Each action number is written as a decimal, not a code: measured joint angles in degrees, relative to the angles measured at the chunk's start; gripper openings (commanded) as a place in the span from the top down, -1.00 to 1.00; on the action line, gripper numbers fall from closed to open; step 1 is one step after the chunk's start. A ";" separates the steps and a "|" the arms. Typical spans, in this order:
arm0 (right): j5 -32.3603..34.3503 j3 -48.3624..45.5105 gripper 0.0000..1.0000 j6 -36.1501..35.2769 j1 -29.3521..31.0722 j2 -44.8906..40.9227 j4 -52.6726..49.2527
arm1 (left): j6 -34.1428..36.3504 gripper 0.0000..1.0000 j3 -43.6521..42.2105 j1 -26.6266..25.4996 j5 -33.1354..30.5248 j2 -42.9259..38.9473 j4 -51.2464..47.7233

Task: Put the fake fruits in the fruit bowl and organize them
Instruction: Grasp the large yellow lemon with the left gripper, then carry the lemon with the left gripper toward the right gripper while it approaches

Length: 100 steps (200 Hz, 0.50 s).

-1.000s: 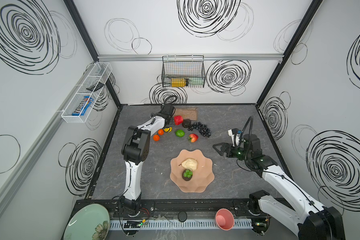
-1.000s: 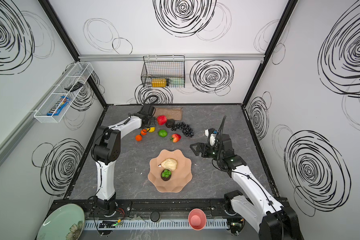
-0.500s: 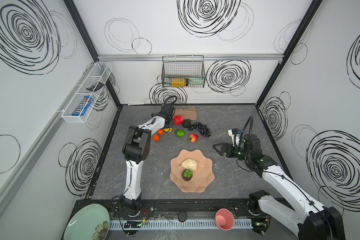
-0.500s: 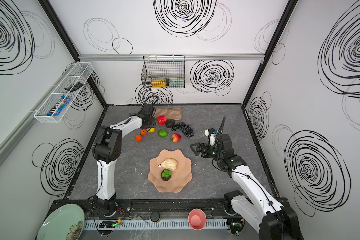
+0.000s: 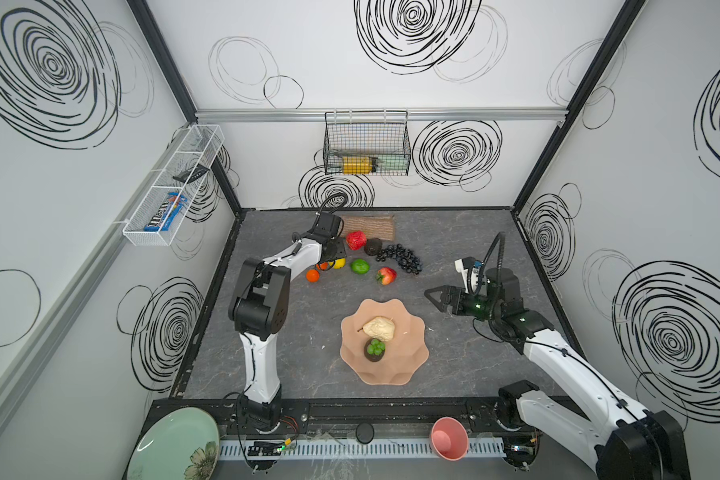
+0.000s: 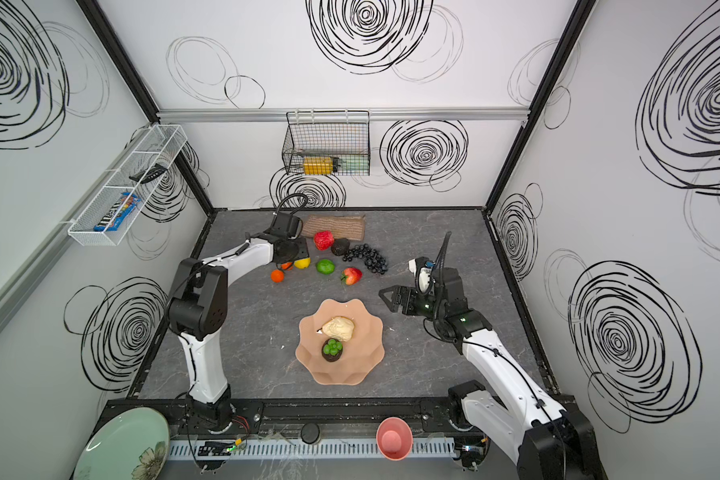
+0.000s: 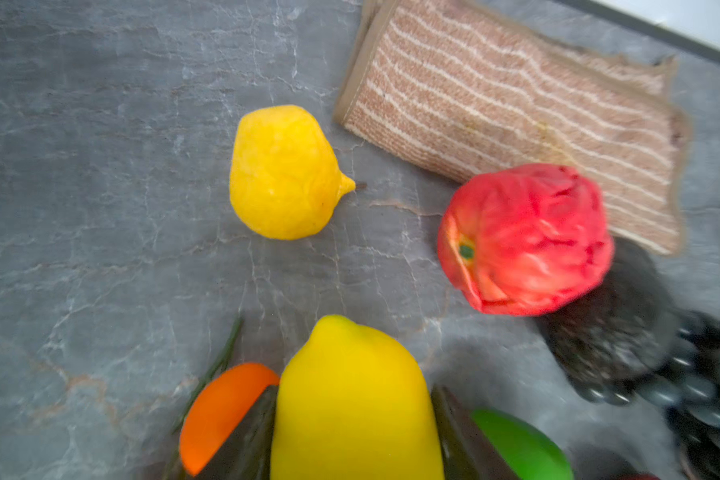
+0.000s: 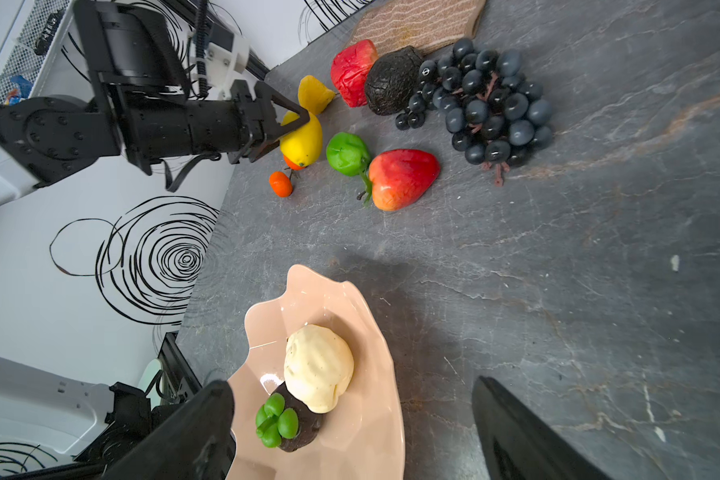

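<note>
My left gripper (image 7: 355,392) is shut on a yellow lemon (image 7: 354,399) low at the back left, among the fake fruits; the lemon shows in both top views (image 5: 339,263) (image 6: 302,262). Beside it lie an orange (image 7: 221,411), a second orange (image 5: 313,275), another lemon (image 7: 283,174), a red apple (image 5: 356,240), a dark avocado (image 5: 373,246), black grapes (image 5: 402,258), a green lime (image 5: 360,266) and a strawberry (image 5: 386,275). The peach fruit bowl (image 5: 412,361) holds a cream pear (image 5: 379,328) and a dark fruit with green leaves (image 5: 374,350). My right gripper (image 5: 433,297) hangs open, right of the bowl.
A tan woven mat (image 5: 371,226) lies at the back behind the apple. A pink cup (image 5: 449,438) and a pale green plate (image 5: 175,444) sit off the table's front edge. A wire basket (image 5: 366,145) hangs on the back wall.
The left jaws have closed in on the lemon. The right arm and the other fruits have not moved.
</note>
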 measured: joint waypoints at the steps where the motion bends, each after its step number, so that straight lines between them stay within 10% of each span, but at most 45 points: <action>1: 0.00 0.00 -0.88 0.00 0.07 0.04 0.00 | -0.09 0.00 -0.24 0.02 0.11 -0.28 0.15; 100: 5.35 3.69 -0.88 1.31 17.57 7.89 9.31 | -15.15 0.10 -20.11 -1.90 20.61 -22.80 17.16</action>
